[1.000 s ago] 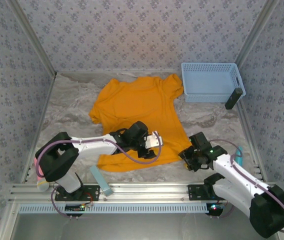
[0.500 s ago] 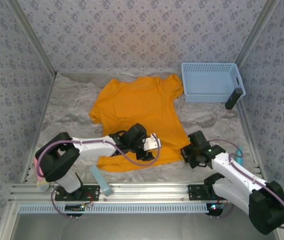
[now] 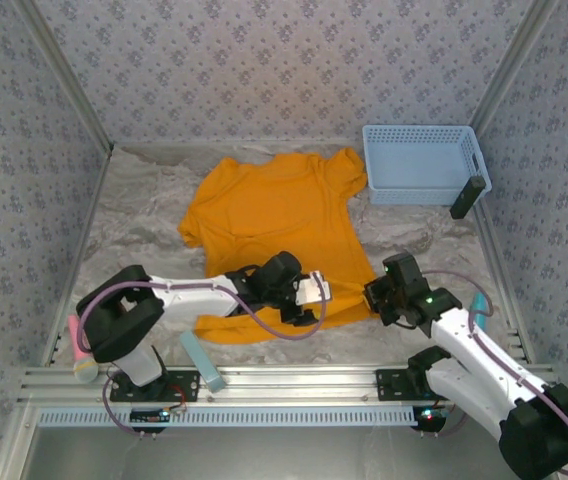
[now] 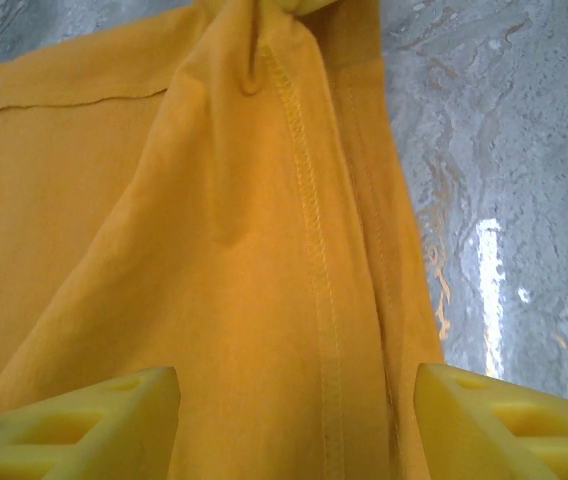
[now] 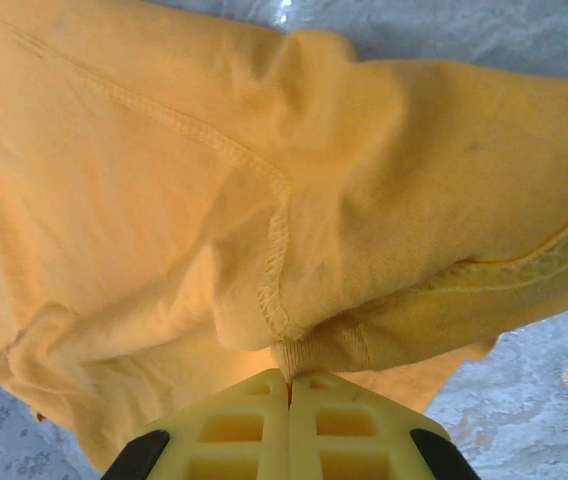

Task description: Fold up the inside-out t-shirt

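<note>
**A:** What does the right gripper (image 5: 289, 385) have?

**B:** Its two yellow fingers (image 5: 234, 430) are pressed together with no gap. A thick, folded bit of the orange t-shirt (image 3: 274, 210) is pinched right at their tips. It looks like the hem corner. Just ahead of the tips the cloth bunches up in soft folds.

**A:** And the left gripper (image 4: 294, 400)?

**B:** Its jaws stand well apart. Orange cloth lies beneath and between them, and a stitched seam (image 4: 309, 200) runs straight ahead from the gap. Neither pad presses on the fabric, so it grips nothing. Further ahead the fabric gathers to a point, and bare marbled table (image 3: 144, 220) shows off to its right.

**A:** Where does the shirt lie?

**B:** It is spread on the table. Most of it lies beyond the left gripper and to the left of the right one. The left gripper sits over the near hem, pointing toward the right gripper. The right gripper is at the shirt's near right corner.

**A:** Anything else nearby?

**B:** A light blue basket (image 3: 419, 190) stands well beyond the right gripper, just beside the shirt's far sleeve. I cannot tell whether they touch.
</note>
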Controlling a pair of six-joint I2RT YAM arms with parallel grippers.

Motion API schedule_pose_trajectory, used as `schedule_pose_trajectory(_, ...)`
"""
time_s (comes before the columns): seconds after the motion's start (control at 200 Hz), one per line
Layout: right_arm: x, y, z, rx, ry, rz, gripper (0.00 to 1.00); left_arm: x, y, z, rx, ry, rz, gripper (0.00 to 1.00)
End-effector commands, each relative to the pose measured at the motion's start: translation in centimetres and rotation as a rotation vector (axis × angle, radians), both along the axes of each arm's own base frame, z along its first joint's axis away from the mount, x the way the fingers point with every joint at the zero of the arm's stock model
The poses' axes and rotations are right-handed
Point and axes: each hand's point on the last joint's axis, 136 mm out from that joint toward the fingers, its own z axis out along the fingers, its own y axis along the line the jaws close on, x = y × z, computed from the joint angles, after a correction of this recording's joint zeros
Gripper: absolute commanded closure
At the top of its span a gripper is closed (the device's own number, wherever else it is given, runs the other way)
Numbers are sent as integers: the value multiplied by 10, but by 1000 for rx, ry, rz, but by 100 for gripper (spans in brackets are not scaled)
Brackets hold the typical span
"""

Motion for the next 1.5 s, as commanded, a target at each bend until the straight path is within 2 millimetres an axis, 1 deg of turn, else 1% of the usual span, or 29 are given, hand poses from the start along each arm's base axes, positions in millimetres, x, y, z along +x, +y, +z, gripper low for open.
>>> schedule_pose_trajectory(0.0,7,1,18,31,-27,-25,100,11,-22,14,-48,-47,19,36)
schedule_pose_trajectory(0.135,16,1,29,63,-54,-37,100,7,-35,9,-46,-61,-3,33)
schedule_pose_trajectory(0.25,25,4,43,126,-79,-48,100,9,-39,1,-21,-96,12,33)
schedule_pose_trajectory(0.32,29,1,51,129,-101,-52,100,13,-38,-6,-7,-119,39,33)
schedule_pose_trajectory(0.385,32,-1,55,133,-107,-61,100,21,-35,-10,16,-152,89,33)
schedule_pose_trajectory(0.46,33,-4,56,133,-111,-65,100,27,-25,-10,64,-183,126,41)
schedule_pose_trajectory(0.52,32,-6,54,117,-109,-61,100,32,-17,-1,83,-204,167,60)
schedule_pose_trajectory(0.56,30,-9,50,103,-102,-58,100,34,-11,7,84,-221,190,69)
schedule_pose_trajectory(0.58,30,-9,49,100,-102,-56,100,35,-7,10,84,-230,199,72)
schedule_pose_trajectory(0.685,28,-14,40,83,-94,-62,100,40,12,29,73,-258,266,80)
schedule_pose_trajectory(0.785,30,-17,39,65,-111,-50,100,42,28,36,59,-235,324,81)
schedule_pose_trajectory(0.83,32,-18,42,52,-128,-40,100,44,35,38,46,-224,346,86)
schedule_pose_trajectory(0.85,32,-19,42,46,-132,-36,100,45,38,40,40,-218,361,92)
schedule_pose_trajectory(0.865,32,-19,43,42,-136,-37,100,47,40,43,31,-214,373,94)
schedule_pose_trajectory(0.935,35,-17,50,29,-169,-16,100,48,44,54,-7,-134,390,97)
schedule_pose_trajectory(0.984,37,-9,55,0,-209,25,100,47,39,68,-33,-88,383,100)
schedule_pose_trajectory(1.094,39,0,62,-85,-271,96,100,47,28,88,-38,-43,352,100)
schedule_pose_trajectory(1.129,40,1,63,-95,-286,111,97,49,26,95,-52,-13,357,100)
schedule_pose_trajectory(1.154,41,1,64,-101,-296,123,100,49,26,96,-56,10,357,100)
schedule_pose_trajectory(1.189,42,1,65,-111,-307,140,100,49,26,99,-72,38,353,100)
schedule_pose_trajectory(1.299,42,-2,60,-164,-309,194,100,50,26,97,-128,88,339,100)
schedule_pose_trajectory(1.314,42,-3,59,-171,-311,203,94,51,26,96,-138,100,338,100)
schedule_pose_trajectory(1.349,44,-3,58,-188,-324,229,76,53,25,95,-156,131,340,100)
schedule_pose_trajectory(1.354,44,-2,58,-191,-328,236,75,53,24,94,-158,137,341,100)
schedule_pose_trajectory(1.364,45,-1,59,-195,-340,249,69,54,23,94,-163,144,342,100)
schedule_pose_trajectory(1.384,48,2,62,-204,-377,286,62,56,22,94,-169,162,350,100)
schedule_pose_trajectory(1.414,53,11,68,-218,-453,366,56,58,20,92,-173,182,360,100)
schedule_pose_trajectory(1.444,55,24,76,-239,-544,485,52,59,17,90,-173,195,360,100)
schedule_pose_trajectory(1.494,51,46,87,-255,-684,668,50,60,13,86,-170,212,350,100)
